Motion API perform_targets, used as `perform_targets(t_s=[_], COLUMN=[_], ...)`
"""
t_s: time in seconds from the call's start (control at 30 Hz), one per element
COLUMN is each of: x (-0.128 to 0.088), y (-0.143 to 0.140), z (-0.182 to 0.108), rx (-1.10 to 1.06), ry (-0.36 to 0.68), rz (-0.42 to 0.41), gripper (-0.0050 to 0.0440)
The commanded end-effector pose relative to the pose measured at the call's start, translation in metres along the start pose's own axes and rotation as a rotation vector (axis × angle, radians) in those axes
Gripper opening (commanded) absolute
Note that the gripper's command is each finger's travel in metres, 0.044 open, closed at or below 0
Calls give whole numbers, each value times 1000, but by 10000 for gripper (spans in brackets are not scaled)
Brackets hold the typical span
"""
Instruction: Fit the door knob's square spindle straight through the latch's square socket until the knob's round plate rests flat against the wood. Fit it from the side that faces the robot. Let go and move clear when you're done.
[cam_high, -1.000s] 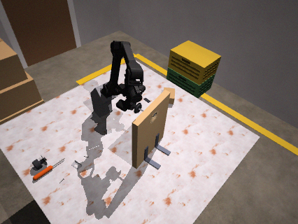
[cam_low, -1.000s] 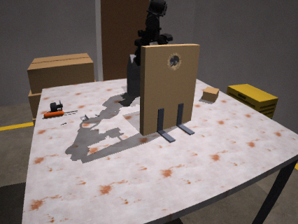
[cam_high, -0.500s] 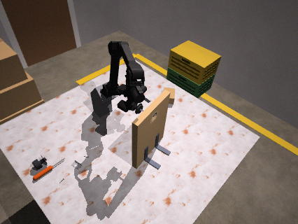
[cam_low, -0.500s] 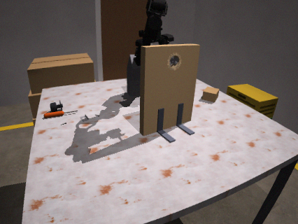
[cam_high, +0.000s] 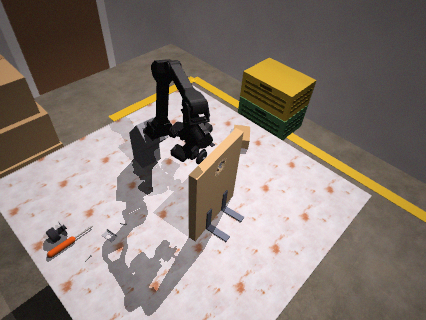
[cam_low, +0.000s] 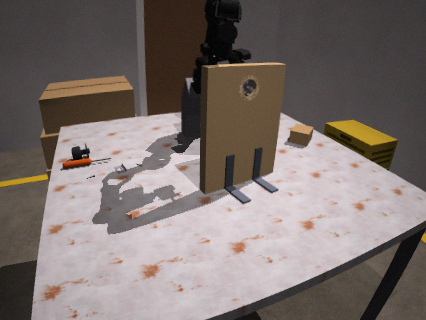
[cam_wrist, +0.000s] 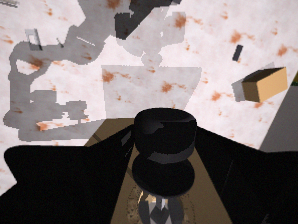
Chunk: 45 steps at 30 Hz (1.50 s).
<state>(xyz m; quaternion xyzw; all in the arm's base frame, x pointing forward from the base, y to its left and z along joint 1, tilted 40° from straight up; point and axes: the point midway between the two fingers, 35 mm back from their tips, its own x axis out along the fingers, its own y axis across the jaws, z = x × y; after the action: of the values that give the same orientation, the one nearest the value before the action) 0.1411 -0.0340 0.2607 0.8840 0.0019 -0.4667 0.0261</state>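
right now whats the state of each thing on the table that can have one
claw: shut on the door knob
door knob: held, spindle pointing at the panel's hole
wood panel: upright on two dark brackets
latch hole: something shows inside; whether the spindle is through, cannot tell
small box: lying flat, apart from the panel
screwdriver: lying flat, untouched

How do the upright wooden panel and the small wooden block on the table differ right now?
The wooden panel is tall and thin and stands on edge, held by two dark brackets; the small block is squat and lies loose on the table. The panel has a round latch hole near its top; the block looks plain. The gripper, shut on the door knob, is at the panel, away from the block. Both are tan wood.
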Motion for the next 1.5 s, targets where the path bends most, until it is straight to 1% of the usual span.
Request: perform_targets(t_s=[0.0,1.47], x=[-1,-4], y=[1,0], z=[-6,-46], rx=[-1,-1], ry=[2,2], rz=[-1,-1], gripper=[0,0])
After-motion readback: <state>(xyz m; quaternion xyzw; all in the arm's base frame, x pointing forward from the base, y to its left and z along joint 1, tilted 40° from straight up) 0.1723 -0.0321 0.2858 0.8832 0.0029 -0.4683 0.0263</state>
